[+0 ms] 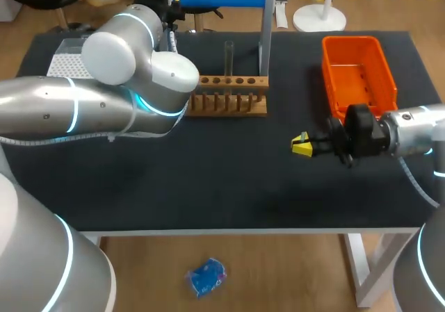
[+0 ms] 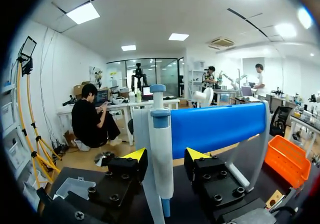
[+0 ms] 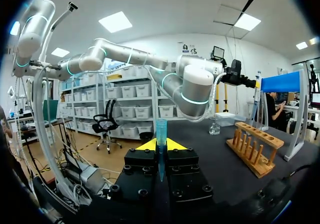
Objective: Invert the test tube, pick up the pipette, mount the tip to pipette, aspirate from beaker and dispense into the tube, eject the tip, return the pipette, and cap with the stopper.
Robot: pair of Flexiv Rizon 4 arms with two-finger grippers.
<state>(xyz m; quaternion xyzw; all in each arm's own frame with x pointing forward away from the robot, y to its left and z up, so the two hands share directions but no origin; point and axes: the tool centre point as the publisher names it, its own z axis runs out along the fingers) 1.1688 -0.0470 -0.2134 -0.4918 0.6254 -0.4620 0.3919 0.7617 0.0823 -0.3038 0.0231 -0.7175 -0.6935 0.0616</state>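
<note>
Left jaws stand apart around the pipette (image 2: pixel 161 149) at the blue stand (image 2: pixel 215 126); right jaws, clamped on the blue tip (image 3: pixel 161 134), hover over the surface (image 1: pixel 208 180). Closing squarely on the pipette's body should keep it upright

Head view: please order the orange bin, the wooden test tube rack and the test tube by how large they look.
Largest to smallest:
1. orange bin
2. wooden test tube rack
3. test tube, clearly the smallest
</note>
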